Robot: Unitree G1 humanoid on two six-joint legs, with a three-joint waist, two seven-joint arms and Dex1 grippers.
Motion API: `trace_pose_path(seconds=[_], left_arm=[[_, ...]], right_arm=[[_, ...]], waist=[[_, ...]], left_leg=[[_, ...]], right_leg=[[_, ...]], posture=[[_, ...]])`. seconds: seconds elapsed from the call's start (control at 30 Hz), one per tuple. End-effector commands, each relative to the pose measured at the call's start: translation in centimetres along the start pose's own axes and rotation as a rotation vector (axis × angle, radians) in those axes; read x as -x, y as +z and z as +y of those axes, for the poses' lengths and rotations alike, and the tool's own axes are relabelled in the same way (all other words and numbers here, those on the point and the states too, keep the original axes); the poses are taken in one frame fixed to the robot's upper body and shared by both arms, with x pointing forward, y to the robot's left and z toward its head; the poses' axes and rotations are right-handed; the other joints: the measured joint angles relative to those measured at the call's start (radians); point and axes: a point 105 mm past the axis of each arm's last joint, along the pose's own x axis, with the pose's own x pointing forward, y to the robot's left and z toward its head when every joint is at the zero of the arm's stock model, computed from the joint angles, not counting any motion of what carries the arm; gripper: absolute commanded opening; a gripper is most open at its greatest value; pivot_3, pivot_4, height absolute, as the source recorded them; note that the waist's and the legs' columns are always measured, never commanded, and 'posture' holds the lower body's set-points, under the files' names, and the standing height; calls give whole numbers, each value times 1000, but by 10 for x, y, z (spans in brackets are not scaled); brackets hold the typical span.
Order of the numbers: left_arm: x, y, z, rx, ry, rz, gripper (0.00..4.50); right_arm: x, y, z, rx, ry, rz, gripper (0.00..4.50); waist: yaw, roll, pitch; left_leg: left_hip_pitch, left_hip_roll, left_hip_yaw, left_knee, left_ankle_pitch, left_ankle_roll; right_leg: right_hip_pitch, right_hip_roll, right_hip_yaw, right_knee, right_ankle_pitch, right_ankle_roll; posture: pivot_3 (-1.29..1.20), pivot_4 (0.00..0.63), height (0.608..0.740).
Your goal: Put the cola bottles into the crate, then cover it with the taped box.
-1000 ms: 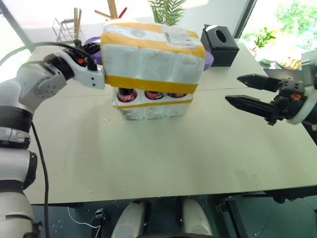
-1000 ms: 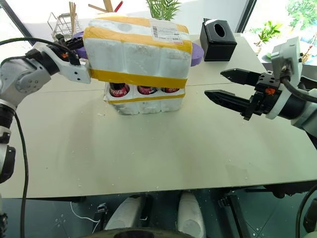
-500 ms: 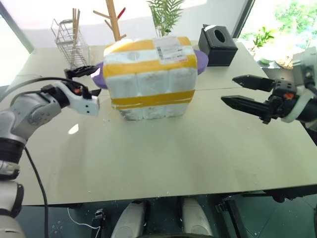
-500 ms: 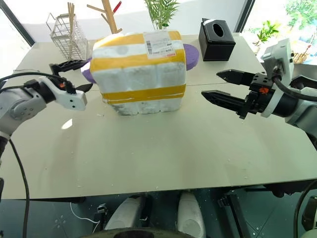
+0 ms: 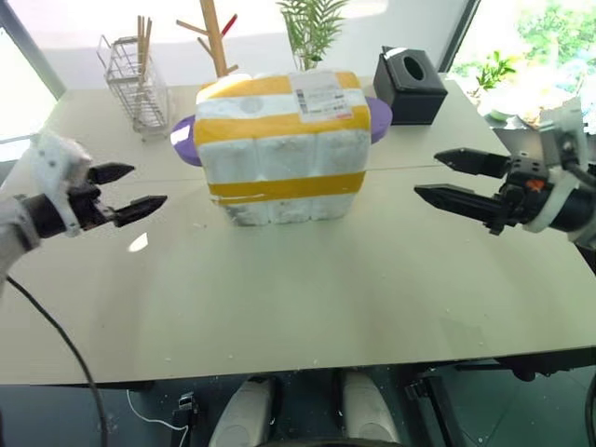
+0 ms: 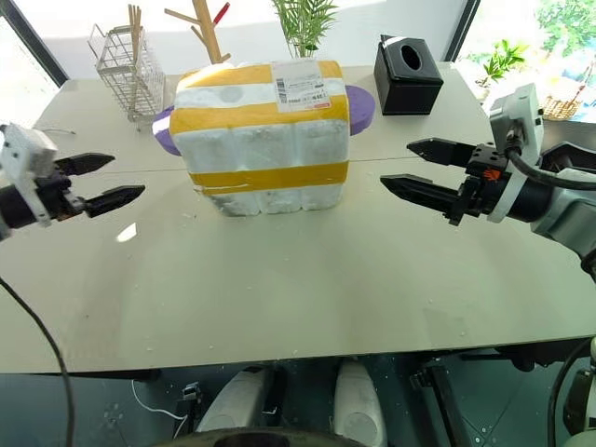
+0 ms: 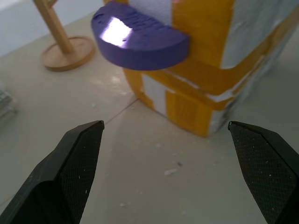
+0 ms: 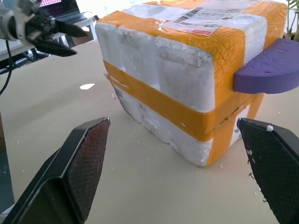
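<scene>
Taped box [image 6: 263,135] sits upper centre of frame on the tabletop [image 6: 307,279], down over the crate; no bottles visible, so cover step looks done. Left end effector [image 6: 98,180] at left edge, fingers wide, empty, well clear. Right end effector [image 6: 421,168] at right, also wide and empty. Best move: check the box seats flush all round; don't nudge it while retracting.

Taped box [image 6: 262,135] sits flat on the table [image 6: 298,279], shipping label on top, purple disc [image 6: 358,96] poking out behind it both sides. Left tool [image 6: 104,181] w/ fingers apart, well clear of box on its left. Right tool [image 6: 421,168] also spread wide, near box's right side, not touching. Black tissue box [image 6: 409,61], wire basket [image 6: 124,63], wooden rack [image 6: 203,23] at far edge.
</scene>
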Motion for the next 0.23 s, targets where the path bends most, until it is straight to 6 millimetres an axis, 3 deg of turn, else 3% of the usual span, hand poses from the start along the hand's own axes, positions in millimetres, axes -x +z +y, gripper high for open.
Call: trace_pose_path(seconds=[0.03, 0.23], left_arm=[[23, 31, -10, 76, -132, -27, 4468], [34, 33, -2, -24, -128, 75, 4468]], right_arm=[[3, 10, -2, 69, 18, -1, 4500], [-3, 7, -8, 76, 46, 18, 4500]], waist=[[-1, 0, 0], [-1, 2, 0]], left_leg=[[0, 0, 0, 0, 0, 0], [1, 0, 1, -1, 0, 0]], right_leg=[[0, 0, 0, 0, 0, 0], [0, 0, 0, -1, 0, 0]], posture=[[0, 150, 740], [0, 150, 740]])
